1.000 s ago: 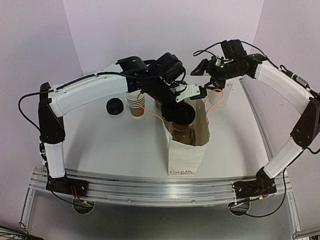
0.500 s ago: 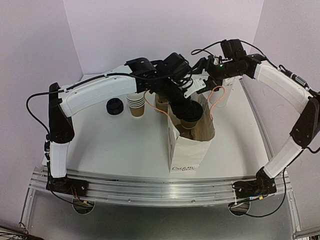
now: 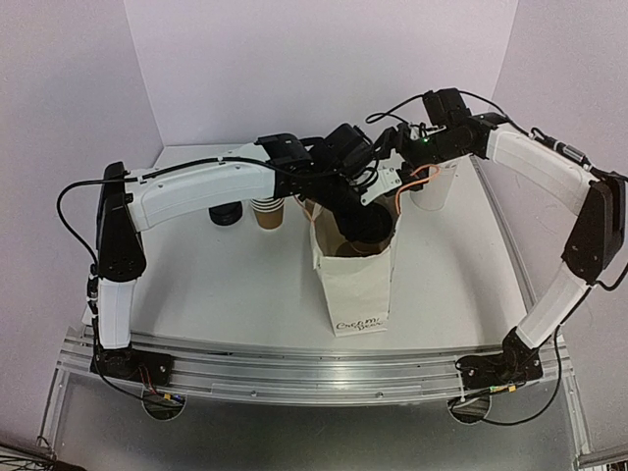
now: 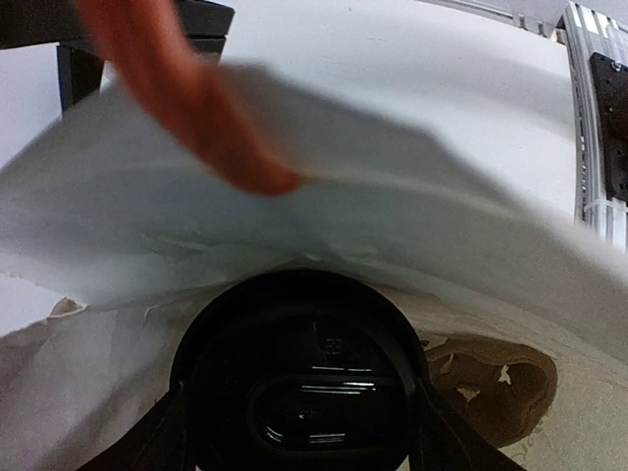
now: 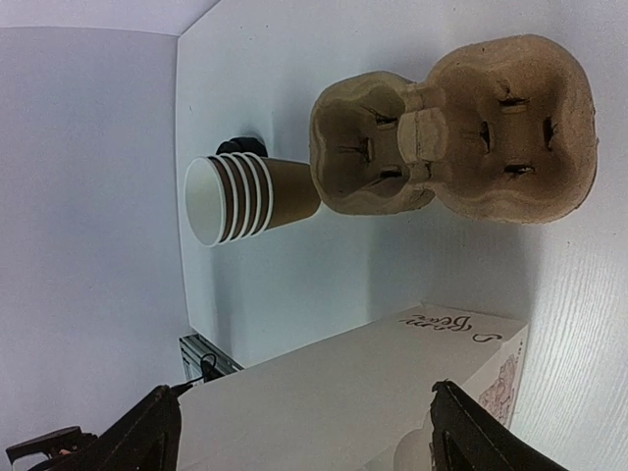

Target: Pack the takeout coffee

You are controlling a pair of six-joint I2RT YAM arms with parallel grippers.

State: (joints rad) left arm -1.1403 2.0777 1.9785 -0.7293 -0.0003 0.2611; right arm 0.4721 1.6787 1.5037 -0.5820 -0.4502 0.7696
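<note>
Depth is what I'm watching, since the coming move looks like a straight drop along the cup's own axis. The takeout coffee (image 3: 368, 222) stands upright in the mouth of the white paper bag (image 3: 355, 285), its black lid about level with the rim, and its long axis runs down into the bag. From the left wrist view, the left gripper (image 4: 294, 446) is clamped on it: a dark finger shows on either side of the lid, and the cup body hangs below, out of sight. The bag's wall crowds close beside the lid, with the orange handle (image 4: 186, 108) draped across it. I cannot tell how far the cup's base is from the bag's floor. The right gripper (image 5: 306, 392) hovers at the far side of the bag, jaws spread wide and gripping nothing that I can see, with the printed face of the bag showing between its fingers. Only the left arm has the cup, so I judge the lowering is its job. The lidless cup stack (image 3: 266, 210), the black lids (image 3: 226, 212) and the pulp carrier (image 5: 461, 128) stand on the table beyond the bag, apart from it.
</note>
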